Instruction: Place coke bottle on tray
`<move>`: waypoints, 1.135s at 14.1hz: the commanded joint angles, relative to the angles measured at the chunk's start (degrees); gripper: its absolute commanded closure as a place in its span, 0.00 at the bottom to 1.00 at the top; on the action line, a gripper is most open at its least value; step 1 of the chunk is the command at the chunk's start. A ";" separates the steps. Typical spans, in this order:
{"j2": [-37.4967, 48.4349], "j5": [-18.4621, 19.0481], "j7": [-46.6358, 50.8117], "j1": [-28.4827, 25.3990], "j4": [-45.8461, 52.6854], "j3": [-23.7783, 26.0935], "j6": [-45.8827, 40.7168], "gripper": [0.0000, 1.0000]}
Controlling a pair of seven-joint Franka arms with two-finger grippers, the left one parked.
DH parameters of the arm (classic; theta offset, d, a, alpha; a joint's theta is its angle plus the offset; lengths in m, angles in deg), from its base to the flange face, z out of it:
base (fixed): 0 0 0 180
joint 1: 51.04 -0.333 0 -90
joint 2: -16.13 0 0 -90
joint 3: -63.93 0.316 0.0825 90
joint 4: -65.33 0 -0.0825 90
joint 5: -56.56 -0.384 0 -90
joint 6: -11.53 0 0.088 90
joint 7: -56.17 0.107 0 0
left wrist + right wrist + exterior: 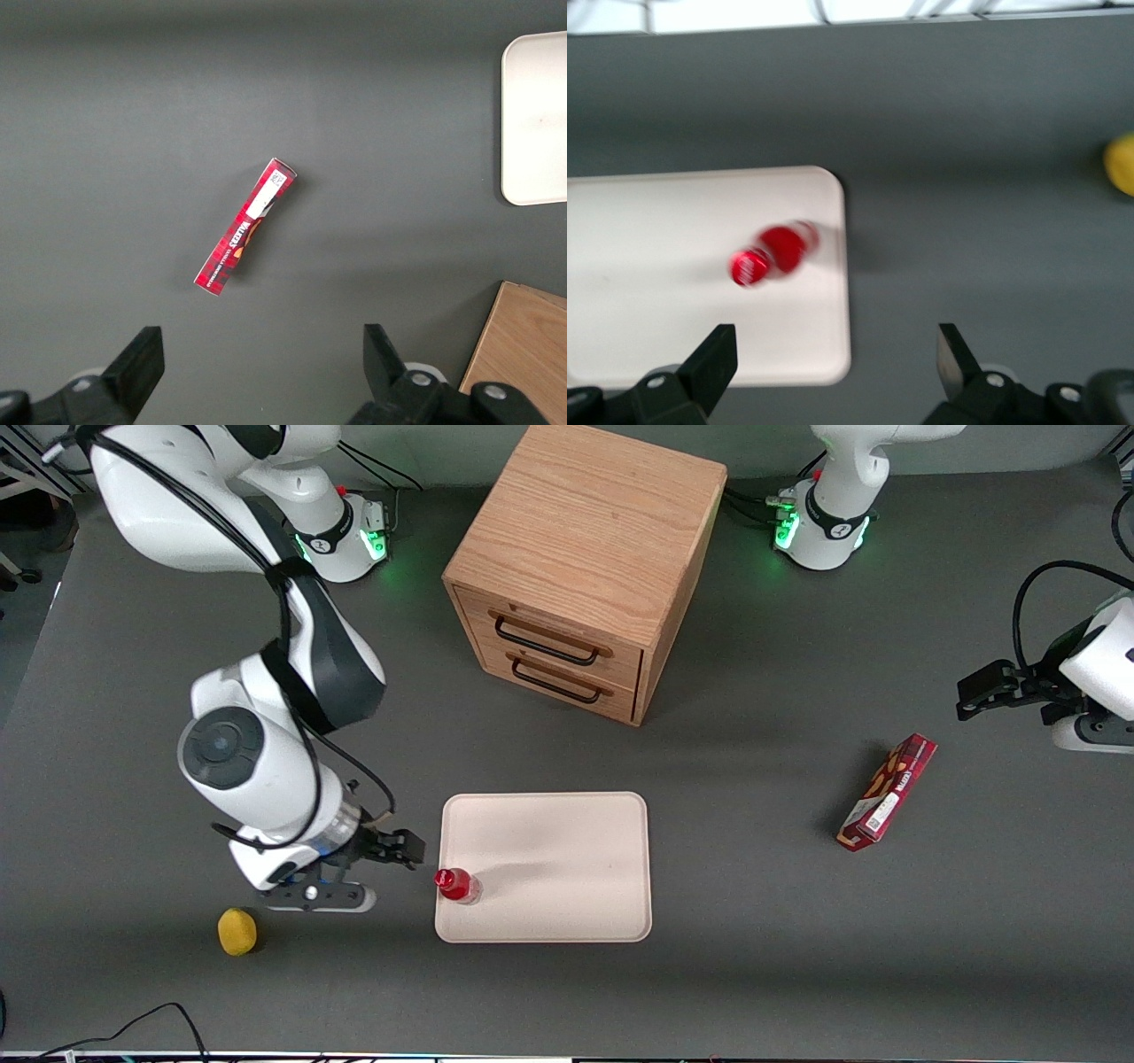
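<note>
the tiny red coke bottle with red cap (458,885) stands upright on the flat beige-pink tray (567,850), just inside its rim at the working arm's end. the end effector (413,852), released and empty, sits just beside that rim, above the dark surface (753,957).

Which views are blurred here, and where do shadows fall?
Right wrist view: coke bottle and lemon smeared, gripper open above the tray edge. Front view: sharp, soft shadow across the tray beside the bottle. Left wrist view: sharp, snack box casts faint shadow.
</note>
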 commanded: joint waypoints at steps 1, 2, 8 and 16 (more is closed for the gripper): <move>6.28 1.24 -0.49 2.78 -6.65 0.30 -1.98 0.00; 8.64 1.16 -0.49 4.19 -9.02 0.83 -1.90 0.00; 18.85 -2.88 -9.09 12.88 -18.36 4.08 -2.16 0.00; 32.56 -12.11 -16.63 18.79 -24.86 0.95 -5.84 0.00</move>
